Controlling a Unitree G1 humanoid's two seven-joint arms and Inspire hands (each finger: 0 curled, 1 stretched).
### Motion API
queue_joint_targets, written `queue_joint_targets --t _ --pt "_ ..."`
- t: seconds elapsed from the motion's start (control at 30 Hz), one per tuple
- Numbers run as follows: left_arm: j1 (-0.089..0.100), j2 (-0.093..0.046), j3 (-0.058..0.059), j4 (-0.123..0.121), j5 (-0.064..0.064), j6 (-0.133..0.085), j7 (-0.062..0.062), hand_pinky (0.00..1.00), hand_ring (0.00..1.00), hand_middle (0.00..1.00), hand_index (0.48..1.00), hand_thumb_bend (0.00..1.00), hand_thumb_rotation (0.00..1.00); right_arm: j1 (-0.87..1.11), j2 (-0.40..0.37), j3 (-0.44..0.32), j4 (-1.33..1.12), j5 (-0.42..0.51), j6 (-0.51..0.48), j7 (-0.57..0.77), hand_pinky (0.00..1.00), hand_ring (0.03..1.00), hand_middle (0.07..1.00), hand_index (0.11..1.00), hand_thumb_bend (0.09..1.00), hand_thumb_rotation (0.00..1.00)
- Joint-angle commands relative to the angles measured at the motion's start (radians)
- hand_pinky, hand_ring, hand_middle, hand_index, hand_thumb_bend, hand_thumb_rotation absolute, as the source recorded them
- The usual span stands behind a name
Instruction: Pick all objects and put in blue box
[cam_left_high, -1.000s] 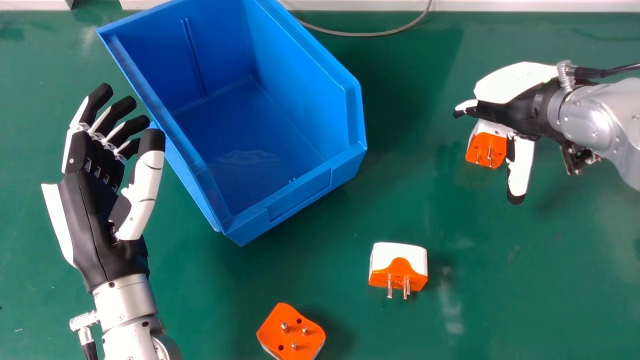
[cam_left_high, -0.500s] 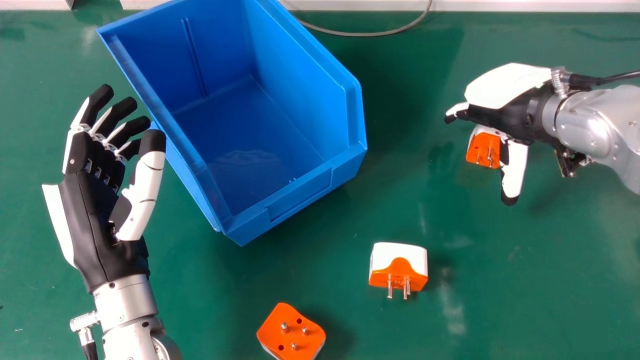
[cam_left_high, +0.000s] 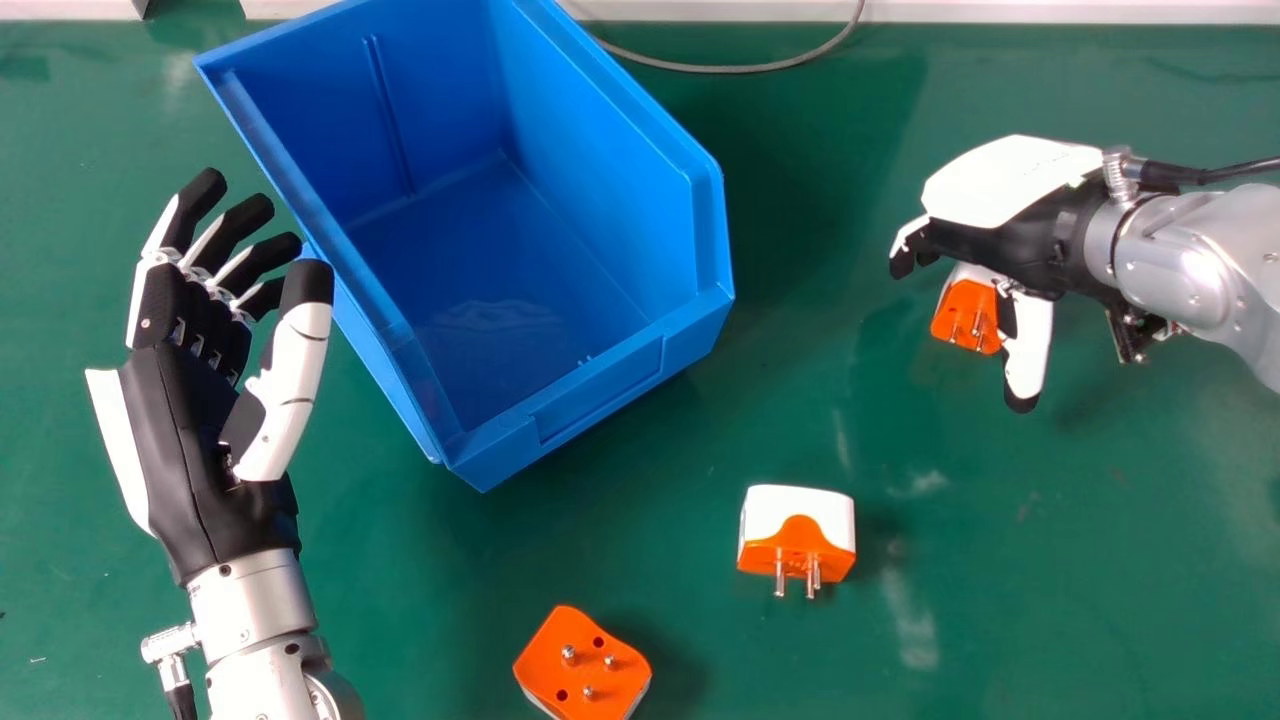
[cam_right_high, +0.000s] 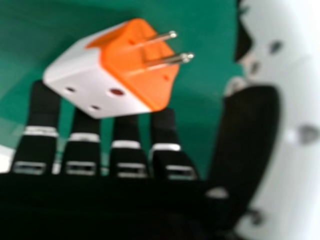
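In the head view my left hand, open with palm turned up, stands beside the left wall of the blue box. My right hand is at the right, over an orange and white plug adapter partly hidden beneath it; its fingers are relaxed. In the right hand view that adapter lies against the fingertips of my right hand, with the thumb apart from it. A second adapter sits right of the box's near corner, and a third lies pins up at the near edge.
A grey cable curves over the green table behind the box. A white ledge runs along the table's far side.
My right hand has shifted slightly left and its fingers have bent a little more. The adapter under it has tilted and moved slightly nearer. The left hand is practically still.
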Motion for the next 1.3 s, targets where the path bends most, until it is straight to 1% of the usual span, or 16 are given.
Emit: queue_joint_targets --t 0.0,0.07,0.13,0.2,0.27,0.3,0.33,0.37,0.43,0.47,0.6,0.63,0.73,0.87,1.0,1.27 --pt "-0.004 0.0 -0.006 -0.023 0.008 -0.015 0.001 0.64 0.7 0.77 0.807 0.67 0.44 -0.011 -0.022 -0.024 -0.001 0.027 -0.005 -0.022 0.56 0.7 0.776 0.753 0.758 0.01" --pt "-0.003 0.0 -0.006 -0.027 0.011 -0.012 0.003 0.64 0.7 0.77 0.807 0.67 0.44 -0.006 -0.027 -0.023 -0.008 0.023 -0.011 -0.044 0.56 0.688 0.762 0.742 0.751 0.01" --pt "-0.002 0.0 -0.007 -0.029 0.009 -0.011 0.002 0.64 0.7 0.77 0.808 0.67 0.43 0.002 -0.032 -0.024 -0.012 0.018 -0.016 -0.078 0.55 0.665 0.745 0.728 0.742 0.01" --pt "-0.002 -0.001 -0.007 -0.032 0.011 -0.009 0.004 0.64 0.7 0.77 0.807 0.67 0.43 0.01 -0.034 -0.02 -0.015 0.009 -0.012 -0.113 0.51 0.592 0.703 0.696 0.662 0.01" --pt "-0.001 -0.002 -0.009 -0.037 0.013 -0.004 0.006 0.64 0.7 0.77 0.807 0.67 0.43 0.015 -0.039 -0.012 -0.02 -0.003 -0.016 -0.147 0.51 0.592 0.703 0.696 0.662 0.01" --pt "0.0 -0.002 -0.009 -0.039 0.013 -0.003 0.006 0.64 0.7 0.77 0.806 0.67 0.44 0.016 -0.04 -0.01 -0.021 -0.004 -0.019 -0.156 0.49 0.566 0.686 0.68 0.634 0.0" --pt "-0.002 -0.002 -0.01 -0.038 0.014 -0.005 0.007 0.64 0.7 0.77 0.806 0.67 0.44 0.018 -0.041 -0.008 -0.023 -0.008 -0.017 -0.165 0.49 0.566 0.686 0.68 0.634 0.0" --pt "-0.003 -0.002 -0.01 -0.037 0.018 -0.008 0.008 0.64 0.7 0.77 0.805 0.67 0.44 0.02 -0.043 -0.004 -0.028 -0.015 -0.016 -0.182 0.46 0.539 0.659 0.651 0.605 0.0" --pt "-0.002 -0.001 -0.01 -0.041 0.022 -0.004 0.01 0.64 0.7 0.77 0.805 0.67 0.44 0.023 -0.049 0.005 -0.042 -0.035 -0.012 -0.206 0.46 0.539 0.659 0.651 0.605 0.0" --pt "-0.002 -0.002 -0.01 -0.042 0.021 -0.004 0.01 0.64 0.7 0.76 0.805 0.67 0.44 0.024 -0.052 0.01 -0.048 -0.044 -0.011 -0.218 0.42 0.519 0.637 0.625 0.582 0.0" --pt "-0.002 -0.002 -0.011 -0.046 0.02 0.001 0.011 0.64 0.7 0.76 0.804 0.67 0.44 0.035 -0.06 0.017 -0.062 -0.074 -0.011 -0.291 0.4 0.5 0.615 0.606 0.564 0.0" --pt "-0.001 -0.003 -0.011 -0.046 0.02 0.002 0.011 0.64 0.7 0.77 0.804 0.67 0.43 0.036 -0.061 0.018 -0.063 -0.078 -0.009 -0.299 0.38 0.485 0.598 0.591 0.549 0.0" --pt "-0.002 -0.002 -0.01 -0.043 0.017 0.004 0.009 0.64 0.7 0.77 0.805 0.67 0.43 0.036 -0.058 0.01 -0.06 -0.069 -0.009 -0.286 0.36 0.471 0.582 0.585 0.537 0.0" --pt "-0.005 0.0 -0.01 -0.032 0.012 -0.004 0.003 0.64 0.7 0.77 0.805 0.67 0.43 0.034 -0.059 0.007 -0.063 -0.068 -0.004 -0.268 0.35 0.462 0.572 0.575 0.528 0.0" --pt "-0.008 0.0 -0.009 -0.023 0.01 -0.007 0.001 0.64 0.7 0.77 0.808 0.66 0.43 0.031 -0.06 -0.003 -0.051 -0.055 -0.014 -0.265 0.33 0.451 0.561 0.561 0.514 0.0" --pt "-0.01 0.002 -0.005 -0.015 0.01 -0.014 0.003 0.64 0.7 0.77 0.809 0.66 0.43 0.036 -0.065 -0.017 -0.058 -0.032 -0.019 -0.264 0.31 0.442 0.554 0.549 0.505 0.0"
